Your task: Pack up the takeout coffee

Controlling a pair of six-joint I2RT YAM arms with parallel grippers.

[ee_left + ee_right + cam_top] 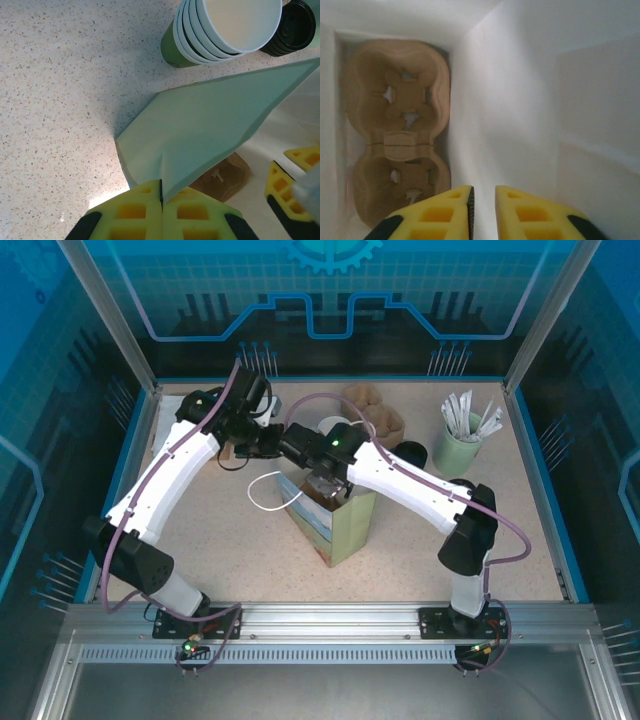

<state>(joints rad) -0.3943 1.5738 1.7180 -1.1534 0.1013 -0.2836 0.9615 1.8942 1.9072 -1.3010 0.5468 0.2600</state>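
A pale green paper bag [345,525] stands in the middle of the table. My left gripper [268,443] [161,194] is shut on the bag's top edge [210,120], holding it open. My right gripper [322,487] [483,200] reaches down into the bag's white inside, its jaws a little open with nothing between them. A brown cardboard cup carrier [395,135] [227,175] lies on the bag's bottom. The takeout coffee is out of view. In the left wrist view, both yellow fingers [287,187] of the right gripper show at the lower right.
A stack of green cups with white insides [225,30] and a stack of black lids [296,27] [410,452] stand behind the bag. Another brown carrier [378,408] lies further back, and a pale green cup of white sticks [460,440] at the back right. The bag's white handle [265,492] hangs left.
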